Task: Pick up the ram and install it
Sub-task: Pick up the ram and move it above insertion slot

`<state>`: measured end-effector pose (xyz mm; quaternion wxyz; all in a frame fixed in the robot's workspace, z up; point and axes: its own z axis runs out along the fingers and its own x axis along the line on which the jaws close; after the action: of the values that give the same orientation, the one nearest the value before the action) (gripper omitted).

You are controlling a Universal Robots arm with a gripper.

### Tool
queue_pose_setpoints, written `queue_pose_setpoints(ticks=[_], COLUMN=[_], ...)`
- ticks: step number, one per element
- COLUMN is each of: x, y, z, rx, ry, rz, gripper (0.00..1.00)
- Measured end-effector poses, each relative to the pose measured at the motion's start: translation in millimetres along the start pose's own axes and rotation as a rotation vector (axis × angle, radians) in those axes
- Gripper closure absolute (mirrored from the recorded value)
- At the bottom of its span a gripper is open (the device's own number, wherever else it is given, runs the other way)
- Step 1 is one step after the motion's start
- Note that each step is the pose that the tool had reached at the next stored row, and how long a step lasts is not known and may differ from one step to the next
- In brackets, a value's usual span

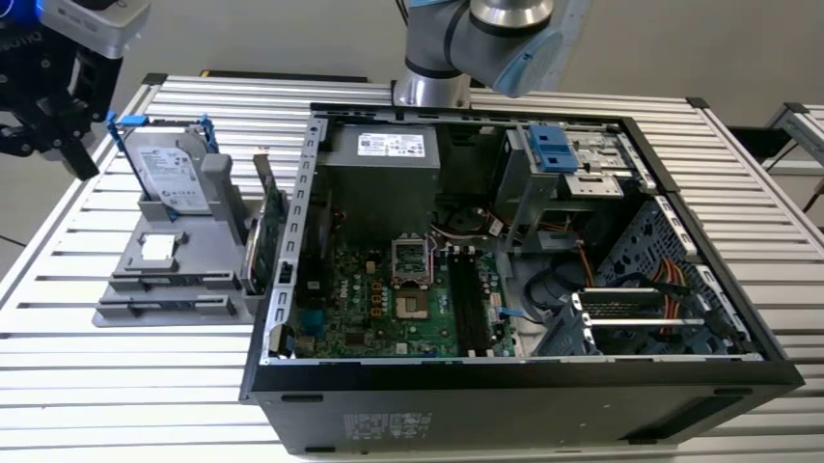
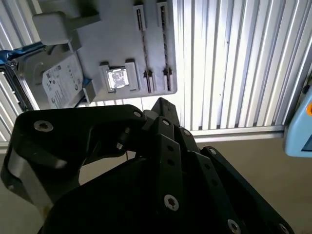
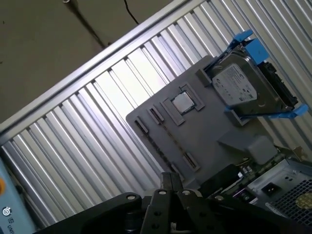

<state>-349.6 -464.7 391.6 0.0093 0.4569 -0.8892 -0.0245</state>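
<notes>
My black gripper [image 1: 52,135] hangs high above the table's edge at the exterior view's left, beyond the grey holder [image 1: 193,289] and apart from it. In both wrist views its dark body [image 2: 161,161] [image 3: 170,204] looks down on the holder [image 2: 117,44] [image 3: 204,131]. Two narrow slots [image 2: 142,44] in the holder show as thin dark lines; I cannot tell whether the ram stands in one. The ram is otherwise out of view. The open computer case [image 1: 515,376] lies to the right, its motherboard [image 1: 386,299] exposed with long dark memory slots [image 1: 464,299].
On the holder stand a silver hard drive in a blue-clipped frame [image 1: 174,169], a small square chip [image 1: 157,248] and a green card on edge [image 1: 264,241] beside the case wall. The arm's base [image 1: 431,58] rises behind the case. The slatted table [image 1: 103,386] stretches around them.
</notes>
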Motion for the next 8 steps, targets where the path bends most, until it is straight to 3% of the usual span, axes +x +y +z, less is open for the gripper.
queue_pose_setpoints(ticks=[8], x=[0.0], y=[-0.1], z=[0.0], rx=[-0.0005], ry=[0.004], rz=[-0.078], gripper=[1.0])
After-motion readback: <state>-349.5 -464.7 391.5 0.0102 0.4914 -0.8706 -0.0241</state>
